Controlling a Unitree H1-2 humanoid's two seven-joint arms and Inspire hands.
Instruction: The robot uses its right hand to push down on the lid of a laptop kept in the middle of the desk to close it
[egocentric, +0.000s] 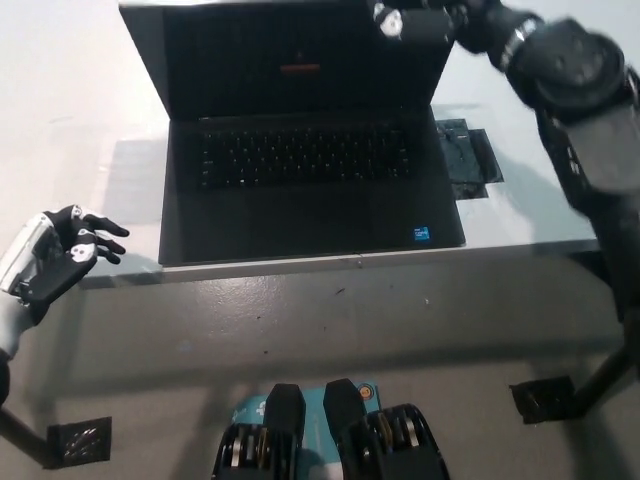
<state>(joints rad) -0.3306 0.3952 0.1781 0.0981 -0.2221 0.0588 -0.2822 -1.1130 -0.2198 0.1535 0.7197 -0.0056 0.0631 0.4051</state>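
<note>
Pale grey worktop (60, 90) spreads under everything, and the black laptop (310, 215) sits open in its middle, base flat, front edge right at the worktop's near rim. Black right hand (415, 22) is up at the lid's top edge, toward its right corner, fingers bunched over the rim; whether they are spread or curled I cannot tell, the top of the picture cuts them off. Nothing is gripped, it looks like a push contact at most.

Lid (300, 55) stands tilted back from the keyboard, screen dark except a small orange mark below and left of the hand. Expect it to be stiff as a panel but thin, riding on a firm hinge at the far end of the base. Best place to press is that top edge, farthest from the hinge, and nearer the middle than the corner so the panel does not twist. Smooth dark shell, probably slippery, so a flat, steady push down and toward the robot beats a jab; the screen is the fragile part.

Keyboard (300, 155) lies well below the hand, plain palm rest nearer still, a small blue sticker (423, 235) at its right corner. White left hand (55, 255) rests far off at the lower left, fingers apart, holding nothing.
</note>
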